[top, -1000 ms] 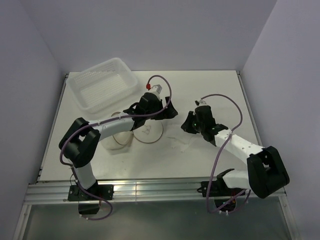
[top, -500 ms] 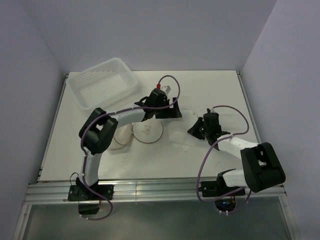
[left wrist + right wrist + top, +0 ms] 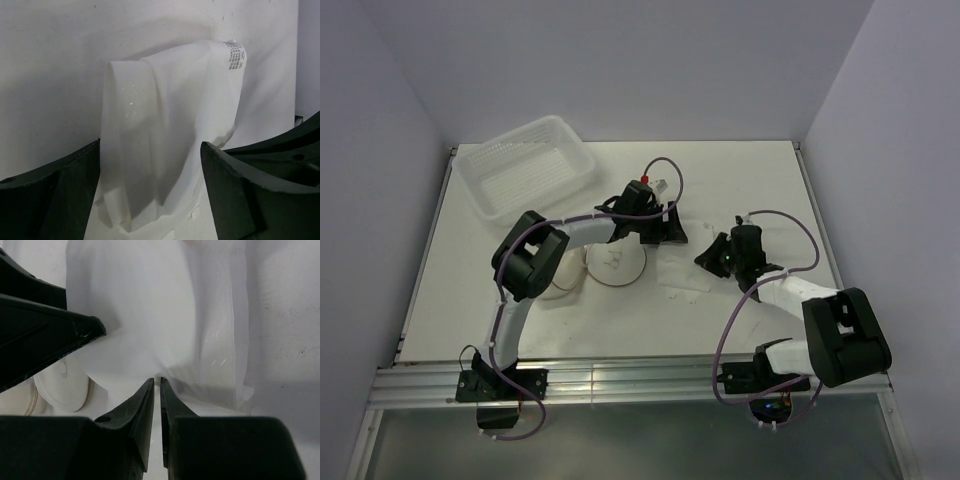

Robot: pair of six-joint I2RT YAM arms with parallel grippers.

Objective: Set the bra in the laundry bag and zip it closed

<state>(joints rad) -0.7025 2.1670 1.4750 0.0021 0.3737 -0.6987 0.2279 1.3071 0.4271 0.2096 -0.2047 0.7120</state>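
My left arm (image 3: 575, 232) and right arm (image 3: 798, 292) share white tubes, bulky black joints and looping purple cables (image 3: 733, 320). The left end effector (image 3: 150, 150) and right end effector (image 3: 156, 382) have matte black wedge fingers.

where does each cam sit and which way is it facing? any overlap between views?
Top external: fixed above and behind the bases, facing down at the table; both arms show whole.
Left wrist: on the left arm, looking through the open left gripper at the draped laundry bag.
Right wrist: on the right arm, looking past the right gripper, shut on the laundry bag; left gripper's finger at left, bra below it.
Shared: both wrist views show the laundry bag.
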